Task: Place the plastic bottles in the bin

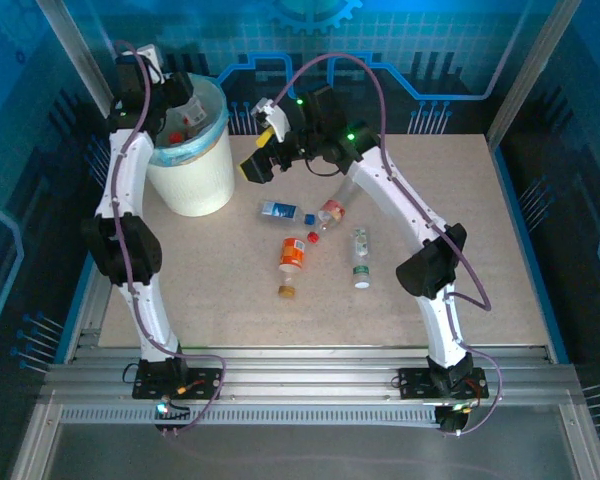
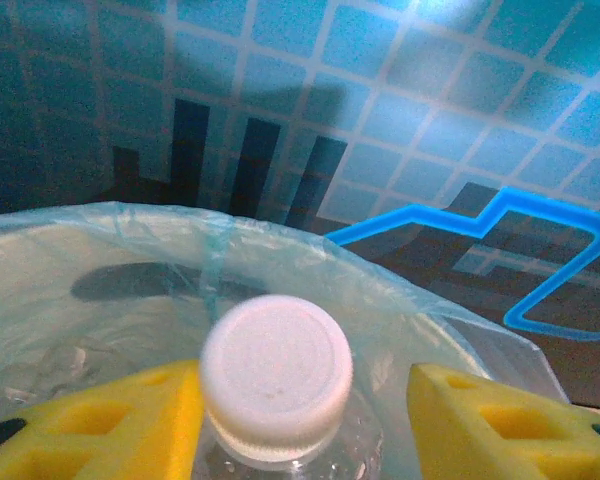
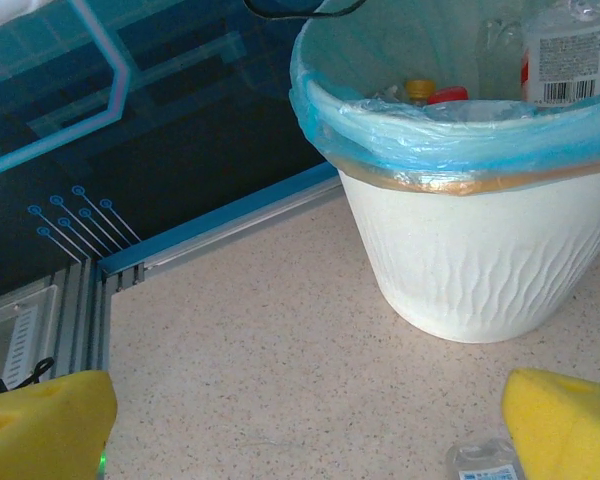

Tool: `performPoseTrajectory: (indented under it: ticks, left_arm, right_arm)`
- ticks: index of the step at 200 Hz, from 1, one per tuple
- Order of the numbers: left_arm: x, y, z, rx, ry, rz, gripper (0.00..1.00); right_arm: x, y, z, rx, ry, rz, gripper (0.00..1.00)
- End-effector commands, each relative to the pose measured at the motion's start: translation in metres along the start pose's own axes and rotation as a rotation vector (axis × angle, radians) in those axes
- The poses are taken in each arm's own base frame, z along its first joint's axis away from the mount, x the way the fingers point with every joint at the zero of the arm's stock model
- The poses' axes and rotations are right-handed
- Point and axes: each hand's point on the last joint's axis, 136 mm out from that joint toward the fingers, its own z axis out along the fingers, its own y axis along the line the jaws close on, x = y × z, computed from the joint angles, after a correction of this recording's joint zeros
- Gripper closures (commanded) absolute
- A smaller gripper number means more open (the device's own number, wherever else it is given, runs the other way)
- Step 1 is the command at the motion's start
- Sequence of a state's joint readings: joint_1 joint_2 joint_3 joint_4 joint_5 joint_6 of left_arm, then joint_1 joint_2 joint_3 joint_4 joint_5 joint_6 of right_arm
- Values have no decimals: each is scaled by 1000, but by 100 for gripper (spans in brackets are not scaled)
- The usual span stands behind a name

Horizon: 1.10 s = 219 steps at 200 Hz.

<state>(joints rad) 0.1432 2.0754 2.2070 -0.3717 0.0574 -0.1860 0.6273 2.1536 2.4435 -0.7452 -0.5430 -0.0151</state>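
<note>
The bin (image 1: 192,170) is a cream-white bucket with a pale blue bag over its rim, at the back left of the table. My left gripper (image 1: 183,103) hangs over its mouth. In the left wrist view a clear bottle with a white cap (image 2: 276,375) sits between the yellow fingers (image 2: 485,420); the left one touches it and a gap shows on the right, so the left gripper (image 2: 300,405) is still closing. My right gripper (image 1: 265,146) hovers open and holds nothing, right of the bin (image 3: 480,250). Several plastic bottles lie mid-table: blue-labelled (image 1: 280,210), red-capped (image 1: 328,213), orange (image 1: 292,255), green-labelled (image 1: 361,256).
Other bottles lie inside the bin, among them yellow and red caps (image 3: 435,93) and a red-labelled one (image 3: 570,45). A small orange cap (image 1: 286,291) sits on the orange bottle. Blue rails border the table's left and right edges. A bottle's corner (image 3: 485,462) shows under the right gripper.
</note>
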Motion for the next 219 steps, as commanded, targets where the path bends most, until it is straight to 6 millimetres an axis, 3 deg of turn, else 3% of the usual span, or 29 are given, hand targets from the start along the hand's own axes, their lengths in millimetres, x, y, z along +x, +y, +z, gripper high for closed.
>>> performPoseTrajectory:
  ticks: [1,34,67,85,120,179,196,219]
  left_arm:
    - [-12,4,-4,-24,-13,-14,51]
    - [4,13,9,-44,26,-5,68]
    - [33,24,24,-66,116,17,75]
    - [39,30,26,-75,137,8,74]
    - [13,21,18,-36,77,-52,60]
    - [-43,3,3,61,-84,-199,54]
    - [-48,0,10,89,-103,-229,54]
    - [-40,-2,26,111,-72,-267,54]
  right_arm:
    - [2,9,6,-26,16,8,0]
    - [4,8,8,-22,23,11,0]
    - [6,9,10,-28,31,14,0]
    - [7,10,11,-30,34,15,0]
    - [5,12,12,-34,31,12,0]
    - [8,14,16,-41,43,15,0]
    - [11,13,18,-43,50,20,0]
    - [14,12,20,-44,58,27,0]
